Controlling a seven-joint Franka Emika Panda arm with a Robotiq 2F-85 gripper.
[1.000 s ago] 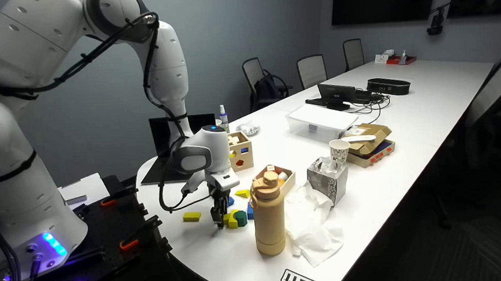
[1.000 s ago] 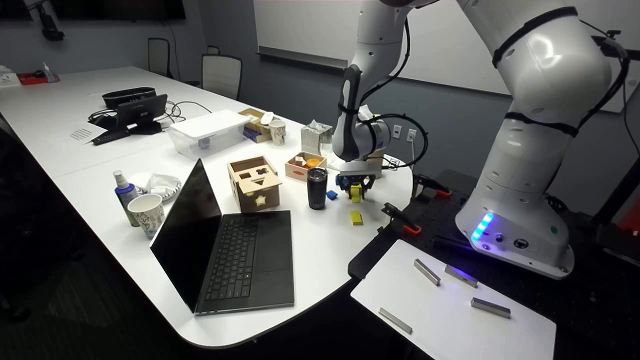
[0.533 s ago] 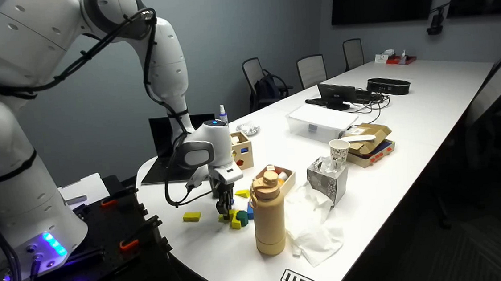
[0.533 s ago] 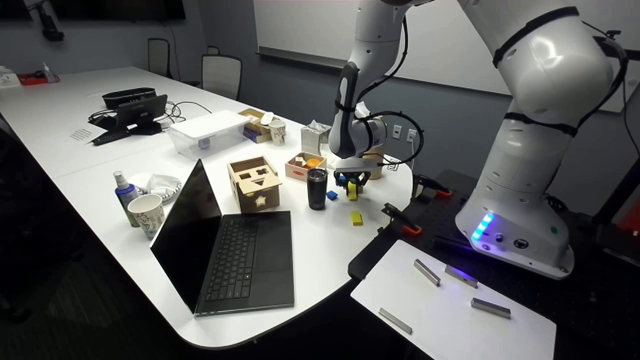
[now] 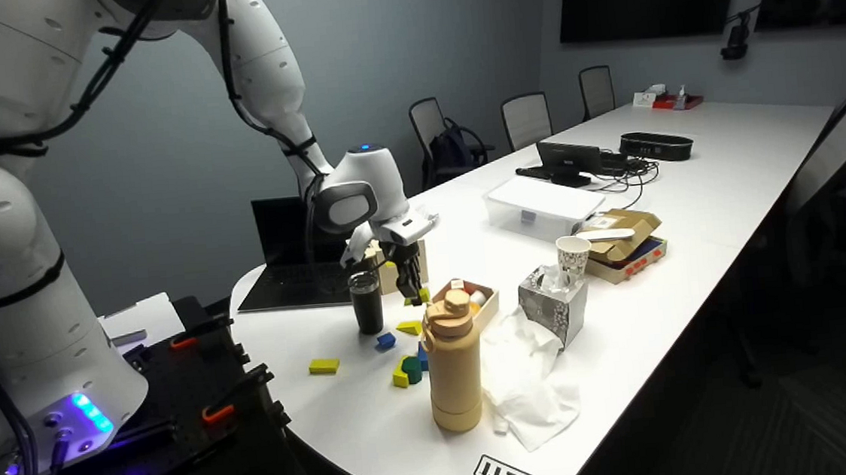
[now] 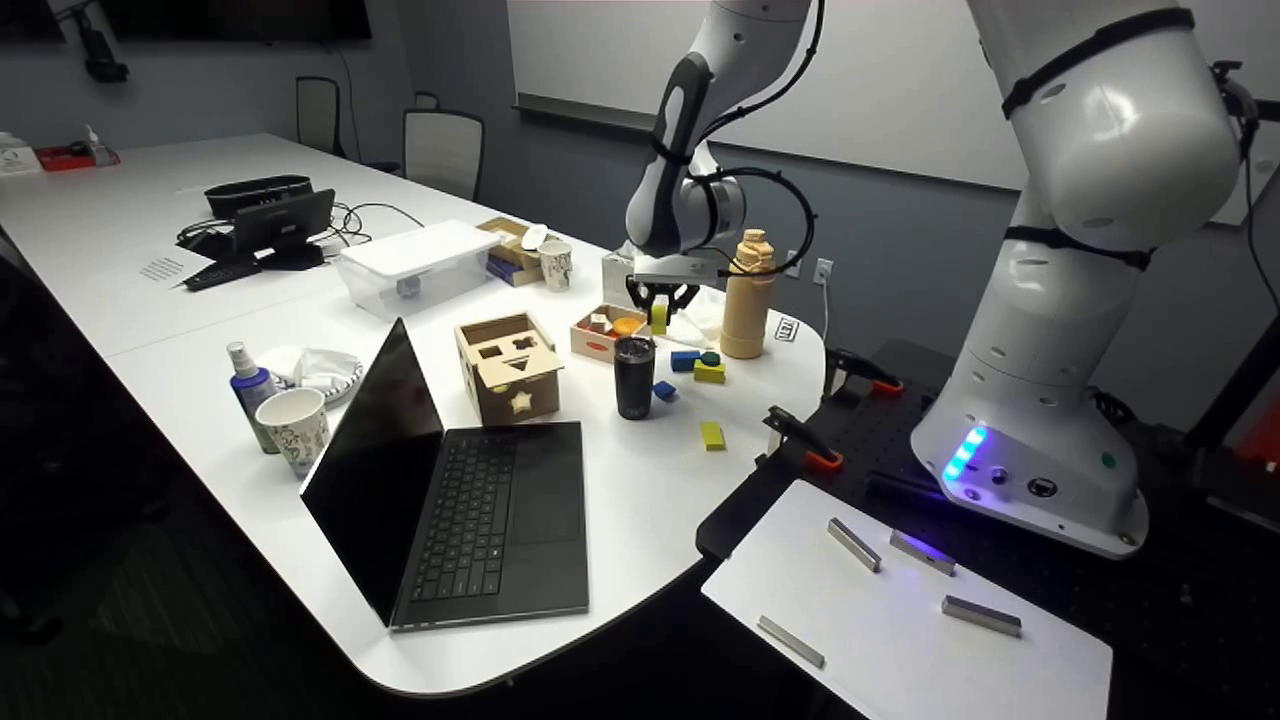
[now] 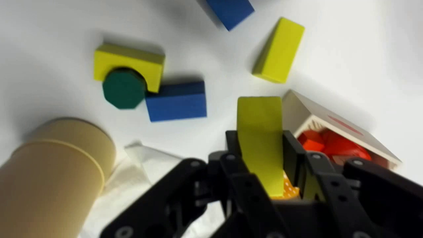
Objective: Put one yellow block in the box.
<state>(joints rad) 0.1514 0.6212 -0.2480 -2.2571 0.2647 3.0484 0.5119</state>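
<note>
Wrist view: gripper (image 7: pixel 260 140) holds one yellow block (image 7: pixel 260 158) — fingers (image 7: pixel 233 143) pressed to two opposite sides, parted only by the block.
Held block: clear of the table (image 6: pixel 640 490), outside the box (image 6: pixel 505 378); overlaps the left end of the toy tray (image 7: pixel 325 115) in the wrist view, whether directly above it cannot be told.
Box: pale wood, shape cut-outs in top and side; upright on the table in an exterior view, left of the held block and well apart from it.
Dark tumbler (image 6: pixel 634 378): same view, upright, right of the box, nearer than the toy tray.
Loose yellow: notched block (image 7: pixel 132 62) around part of a green block (image 7: pixel 124 88); wedge (image 7: pixel 281 49) just beside the toy tray; flat block (image 6: pixel 712 435) nearer than the rest in an exterior view.
Blue: one blue block (image 7: pixel 178 104) by the notched block — contact uncertain.
Tan bottle (image 6: pixel 748 310): upright, right of these, in an exterior view.
Laptop (image 6: pixel 485 520): near left, same view, unfolded.
</note>
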